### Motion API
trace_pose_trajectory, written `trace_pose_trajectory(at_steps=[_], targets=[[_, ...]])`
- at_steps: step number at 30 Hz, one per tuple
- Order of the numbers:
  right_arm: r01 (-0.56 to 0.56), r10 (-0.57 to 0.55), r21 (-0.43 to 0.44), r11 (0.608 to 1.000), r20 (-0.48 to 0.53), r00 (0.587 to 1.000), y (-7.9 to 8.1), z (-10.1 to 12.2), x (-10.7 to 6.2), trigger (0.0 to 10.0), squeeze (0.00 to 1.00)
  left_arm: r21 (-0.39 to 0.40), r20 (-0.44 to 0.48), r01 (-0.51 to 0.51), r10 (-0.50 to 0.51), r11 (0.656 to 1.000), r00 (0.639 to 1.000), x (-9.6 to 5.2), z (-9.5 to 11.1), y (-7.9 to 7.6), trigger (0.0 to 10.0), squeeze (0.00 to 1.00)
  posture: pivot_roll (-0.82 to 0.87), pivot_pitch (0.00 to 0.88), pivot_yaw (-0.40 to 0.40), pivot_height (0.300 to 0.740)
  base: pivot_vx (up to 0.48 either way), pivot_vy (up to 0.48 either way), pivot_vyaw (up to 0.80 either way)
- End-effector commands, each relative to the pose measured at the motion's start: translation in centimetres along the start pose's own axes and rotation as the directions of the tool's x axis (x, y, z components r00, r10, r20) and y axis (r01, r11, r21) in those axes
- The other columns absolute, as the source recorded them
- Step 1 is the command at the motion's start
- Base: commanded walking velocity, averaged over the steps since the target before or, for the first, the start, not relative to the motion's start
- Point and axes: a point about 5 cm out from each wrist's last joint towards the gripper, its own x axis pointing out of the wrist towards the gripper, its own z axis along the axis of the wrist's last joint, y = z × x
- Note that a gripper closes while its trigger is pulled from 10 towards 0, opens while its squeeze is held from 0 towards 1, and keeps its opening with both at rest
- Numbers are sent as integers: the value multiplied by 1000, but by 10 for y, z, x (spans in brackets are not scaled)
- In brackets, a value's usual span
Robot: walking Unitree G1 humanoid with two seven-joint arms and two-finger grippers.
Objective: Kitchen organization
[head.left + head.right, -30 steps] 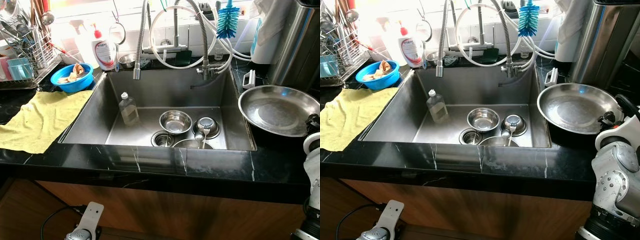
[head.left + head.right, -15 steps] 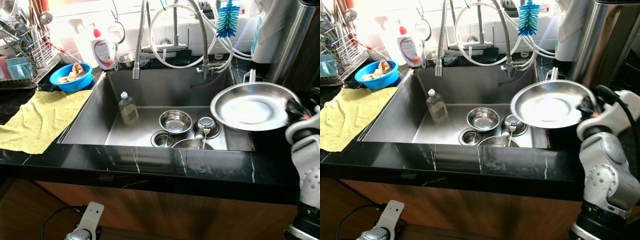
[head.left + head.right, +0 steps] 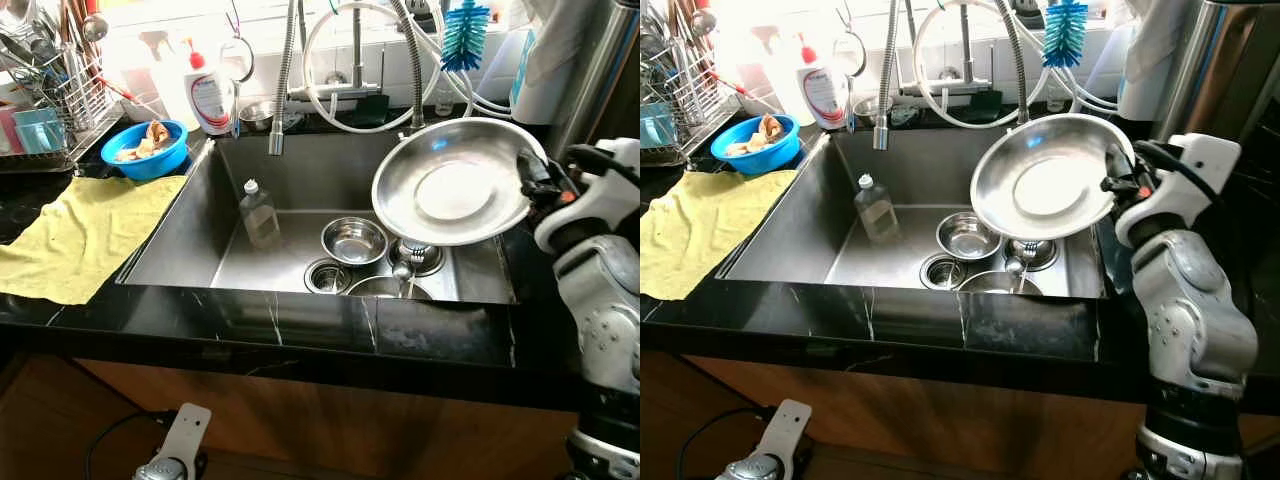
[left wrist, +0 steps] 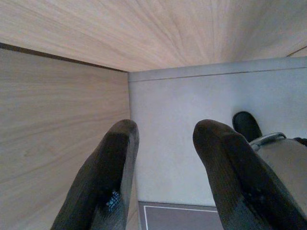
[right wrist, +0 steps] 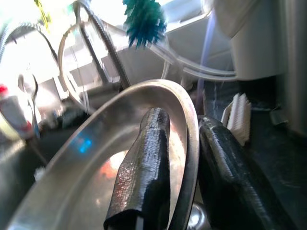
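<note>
Right wrist view shows my right gripper [image 5: 184,158] clamped on the pan [image 3: 450,185] rim, its dish tilting leftward from the jaws over the sink [image 3: 190,215].

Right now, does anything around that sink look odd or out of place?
Yes: a clear bottle stands inside the sink among steel bowls, and the right gripper holds a steel pan tilted over it.
</note>
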Motion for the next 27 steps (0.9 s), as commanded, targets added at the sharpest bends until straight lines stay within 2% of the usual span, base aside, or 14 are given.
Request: trace_pose_trajectory(at_steps=[1, 3, 6, 9, 11, 13, 14, 16, 19, 23, 27], targets=[[-33, 34, -30, 999, 34, 999, 7, 9, 6, 10000, 0, 5, -22, -17, 17, 1000, 1000, -1, -5, 5, 10000, 0, -200, 0, 112, 740, 0, 0, 0], [-51, 56, -99, 994, 51, 997, 10, 17, 21, 10000, 0, 3, -21, -19, 19, 1000, 1000, -1, -5, 5, 10000, 0, -201, 0, 110, 740, 0, 0, 0], [-55, 62, -130, 990, 55, 997, 11, 19, 27, 10000, 0, 2, -21, -19, 19, 1000, 1000, -1, -5, 4, 10000, 0, -201, 0, 110, 740, 0, 0, 0], [-88, 94, -200, 976, 17, 995, 17, 13, 43, 10000, 0, -4, -21, -19, 19, 1000, 1000, -1, -5, 4, 10000, 0, -194, 0, 102, 740, 0, 0, 0], [-97, 101, -210, 973, 12, 995, 19, 13, 46, 10000, 0, -4, -21, -20, 20, 1000, 1000, -1, -5, 4, 10000, 0, -194, 0, 102, 740, 0, 0, 0], [-154, 157, -215, 964, -3, 988, 29, 12, 53, 10000, 0, -7, -20, -20, 20, 1000, 1000, -1, -4, 3, 10000, 0, -192, 0, 101, 740, 0, 0, 0], [-217, 217, -216, 952, -27, 976, 37, 9, 57, 10000, 0, -9, -20, -20, 20, 1000, 1000, -1, -4, 3, 10000, 0, -190, 0, 100, 740, 0, 0, 0], [-245, 231, -272, 931, -84, 969, 39, 0, 61, 10000, 0, -11, -20, -20, 20, 1000, 1000, 0, -4, 3, 10000, 0, -186, 0, 100, 740, 0, 0, 0], [-329, 295, -362, 872, -150, 944, 46, -11, 69, 10000, 0, -10, -21, -22, 22, 1000, 1000, -1, -5, 4, 10000, 0, -187, 0, 99, 740, 0, 0, 0], [-363, 324, -384, 849, -166, 932, 52, -14, 76, 10000, 0, -12, -22, -24, 24, 1000, 999, -1, -4, 5, 10000, 0, -183, 0, 97, 740, 0, 0, 0], [-333, 267, -432, 838, -207, 941, 47, -21, 82, 10000, 0, -15, -22, -24, 24, 1000, 999, -1, -4, 5, 10000, 0, -181, 0, 97, 740, 0, 0, 0]])
